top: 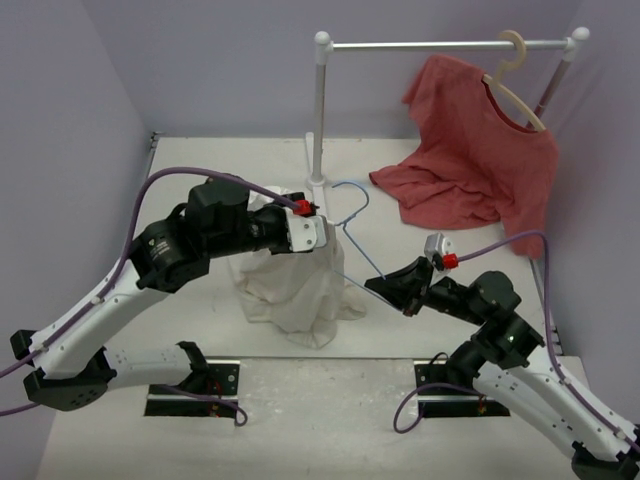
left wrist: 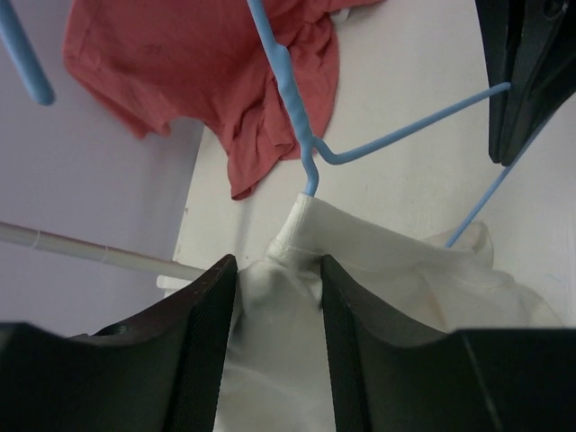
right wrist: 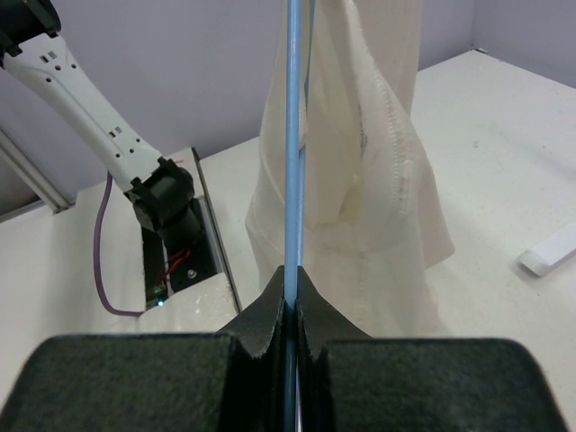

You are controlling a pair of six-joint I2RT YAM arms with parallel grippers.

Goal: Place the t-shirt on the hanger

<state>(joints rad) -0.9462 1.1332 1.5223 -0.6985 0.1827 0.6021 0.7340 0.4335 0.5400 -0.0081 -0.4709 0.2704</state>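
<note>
The cream-white t-shirt [top: 295,285] hangs bunched from my left gripper [top: 316,234], which is closing on the cloth just below the collar. In the left wrist view the cloth [left wrist: 396,270] fills the gap of the gripper [left wrist: 274,267]. The light-blue wire hanger [top: 352,205] stands tilted, its hook up and away from me. One wire [left wrist: 292,99] runs down into the collar. My right gripper [top: 383,284] is shut on the hanger's lower wire [right wrist: 292,162], with the gripper [right wrist: 290,274] close beside the hanging t-shirt [right wrist: 369,180].
A white clothes rack [top: 319,110] stands at the back. A larger red t-shirt [top: 470,165] hangs there on a thick beige hanger [top: 515,75] and trails onto the table. The arm base plates [top: 195,385] lie at the near edge.
</note>
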